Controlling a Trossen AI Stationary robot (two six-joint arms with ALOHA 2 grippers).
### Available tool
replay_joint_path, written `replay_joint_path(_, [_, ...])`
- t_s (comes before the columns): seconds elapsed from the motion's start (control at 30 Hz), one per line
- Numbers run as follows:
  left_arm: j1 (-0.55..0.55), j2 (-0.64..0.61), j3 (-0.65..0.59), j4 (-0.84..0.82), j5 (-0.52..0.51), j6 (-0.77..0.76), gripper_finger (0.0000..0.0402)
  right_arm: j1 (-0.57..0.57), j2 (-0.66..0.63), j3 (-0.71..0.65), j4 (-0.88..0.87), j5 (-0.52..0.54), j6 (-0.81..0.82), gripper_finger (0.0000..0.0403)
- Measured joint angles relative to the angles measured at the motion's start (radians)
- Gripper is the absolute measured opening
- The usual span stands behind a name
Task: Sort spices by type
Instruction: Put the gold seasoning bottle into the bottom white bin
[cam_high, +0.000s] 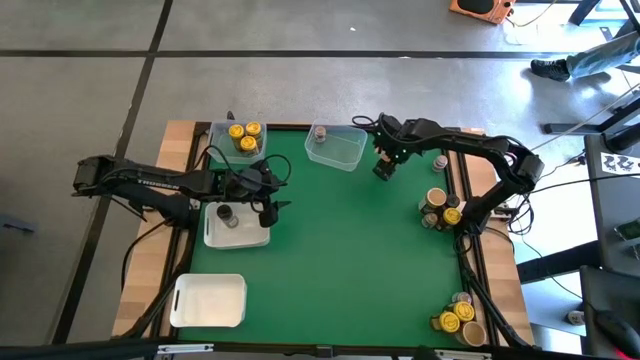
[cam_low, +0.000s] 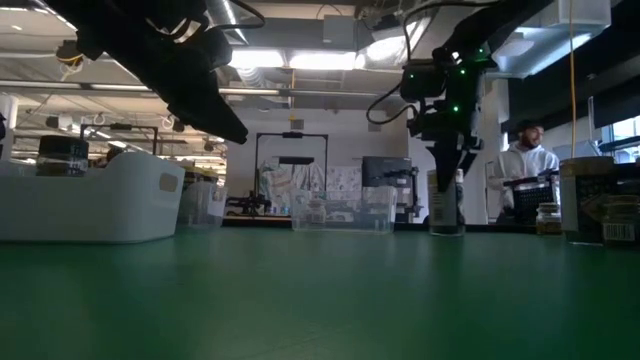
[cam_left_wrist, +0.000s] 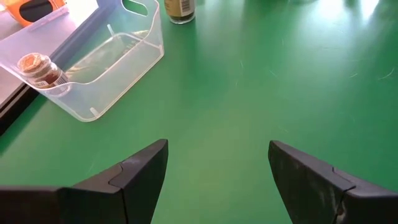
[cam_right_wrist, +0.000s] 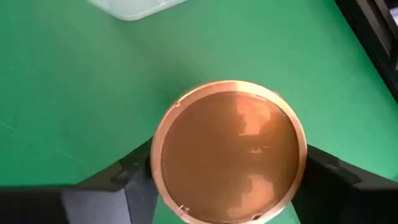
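Observation:
A spice jar with a wide tan lid (cam_right_wrist: 229, 152) stands on the green mat (cam_high: 330, 240) just right of a clear tub (cam_high: 337, 147). My right gripper (cam_high: 385, 168) points down over it, with a finger on each side of the jar. The jar also shows in the low view (cam_low: 445, 212), below the gripper. My left gripper (cam_left_wrist: 217, 158) hangs open above the mat, beside a white tray (cam_high: 250, 238) that holds a dark-lidded jar (cam_high: 226, 213). The clear tub holds a grey-pink-lidded jar (cam_left_wrist: 37, 67). My right gripper is part open over the tan-lidded jar, one finger (cam_right_wrist: 134, 171) on each of two opposite sides just under the lid's rim (cam_right_wrist: 157, 163). The fingers come from above, pointing down. The lid hides the pads. The jar stands upright, its base on the mat.
A second clear tub (cam_high: 222, 130) at the far left holds yellow-lidded jars (cam_high: 243, 136). More jars stand along the right edge (cam_high: 440, 205) and at the near right corner (cam_high: 460, 318). Another white tray (cam_high: 209, 300) lies near left. A person stands beyond the table (cam_low: 522, 160).

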Motion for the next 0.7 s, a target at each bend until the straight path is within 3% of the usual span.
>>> replay_joint_path(0.33, [-0.003,0.016,0.000,0.010,0.000,0.037,0.0276,0.081,0.001,0.000,0.037,-0.057,-0.090,0.0294])
replay_joint_path(0.7, [-0.003,0.057,0.001,0.067,0.000,0.009,0.0276,0.251,0.002,0.000,0.142,-0.102,-0.146,0.0275])
